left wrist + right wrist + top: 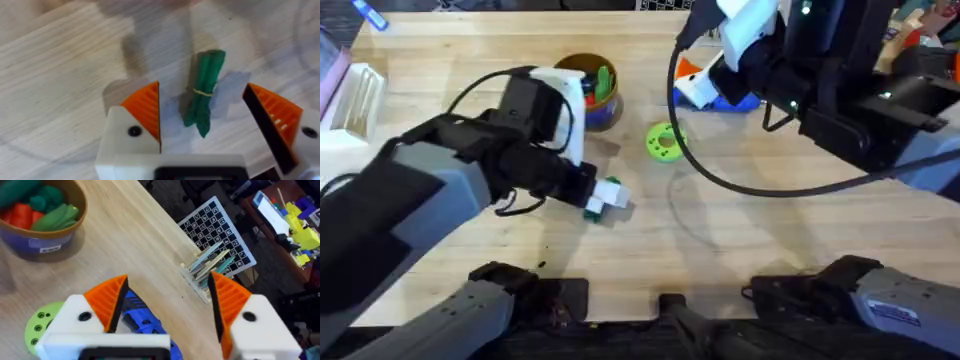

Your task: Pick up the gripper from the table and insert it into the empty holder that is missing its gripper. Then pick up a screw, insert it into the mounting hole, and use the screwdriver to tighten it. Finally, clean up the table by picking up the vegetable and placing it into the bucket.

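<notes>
while we look down from overhead, we see the left gripper low over the table near its middle, its white fingers at a small green and white shape we cannot make out clearly. behind it stands the bucket, blue-sided with a tan rim, with green and orange items inside. just right of the bucket lies a lime green disc. the right gripper is farther back and to the right, over something blue on the table, with a black cable looping forward from that arm.

from the left wrist we see the left gripper spread wide, an orange pad on each side. the vegetable, dark green and tied with a thin band, lies on the wood between the pads, touching neither. its shadow falls beside it.

from the right wrist we see the right gripper also spread apart, holding nothing. the blue screwdriver lies between and beneath its fingers, close against the one nearer the disc. the bucket sits beyond, holding red and green toy pieces. farther off a checkerboard card rests at the table edge next to a clear rack of sticks.
</notes>
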Action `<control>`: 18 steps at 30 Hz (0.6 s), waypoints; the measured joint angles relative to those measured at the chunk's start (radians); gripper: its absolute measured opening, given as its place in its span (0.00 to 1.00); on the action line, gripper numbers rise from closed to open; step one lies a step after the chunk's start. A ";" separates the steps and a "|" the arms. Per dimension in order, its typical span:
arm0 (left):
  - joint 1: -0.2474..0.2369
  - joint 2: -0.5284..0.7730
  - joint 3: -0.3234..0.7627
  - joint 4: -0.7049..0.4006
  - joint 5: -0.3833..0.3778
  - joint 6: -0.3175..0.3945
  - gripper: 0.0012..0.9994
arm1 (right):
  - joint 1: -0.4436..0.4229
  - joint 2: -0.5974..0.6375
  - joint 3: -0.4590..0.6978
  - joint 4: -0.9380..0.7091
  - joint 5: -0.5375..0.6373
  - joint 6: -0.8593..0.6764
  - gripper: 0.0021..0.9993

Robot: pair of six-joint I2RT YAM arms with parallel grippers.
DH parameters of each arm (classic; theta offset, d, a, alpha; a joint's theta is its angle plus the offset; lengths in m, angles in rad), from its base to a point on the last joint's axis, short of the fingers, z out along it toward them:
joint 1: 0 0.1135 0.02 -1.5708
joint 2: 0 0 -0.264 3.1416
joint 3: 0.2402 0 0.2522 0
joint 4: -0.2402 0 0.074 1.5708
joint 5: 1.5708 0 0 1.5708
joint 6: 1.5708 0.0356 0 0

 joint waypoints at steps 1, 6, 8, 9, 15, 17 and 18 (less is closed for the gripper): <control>-0.025 0.015 0.005 0.000 -0.009 0.000 0.99 | 0.000 0.000 0.000 0.000 0.000 0.000 0.94; -0.135 0.040 0.030 0.002 -0.057 0.000 0.99 | 0.000 0.000 0.000 -0.001 0.000 0.000 0.94; -0.160 0.040 0.032 0.001 -0.072 0.000 0.99 | 0.000 0.000 0.000 -0.001 0.000 0.000 0.94; -0.165 0.040 0.032 0.001 -0.074 0.000 0.99 | 0.000 0.000 0.000 -0.001 0.000 0.000 0.94; -0.166 0.040 0.034 0.068 -0.068 -0.038 0.99 | 0.000 0.000 0.000 -0.001 0.000 0.000 0.94; -0.166 0.042 0.039 0.059 -0.073 -0.057 0.99 | 0.000 0.000 0.000 -0.001 0.000 0.000 0.94; -0.166 0.046 0.041 0.045 -0.078 -0.077 0.99 | 0.000 0.000 0.000 -0.001 0.000 0.000 0.94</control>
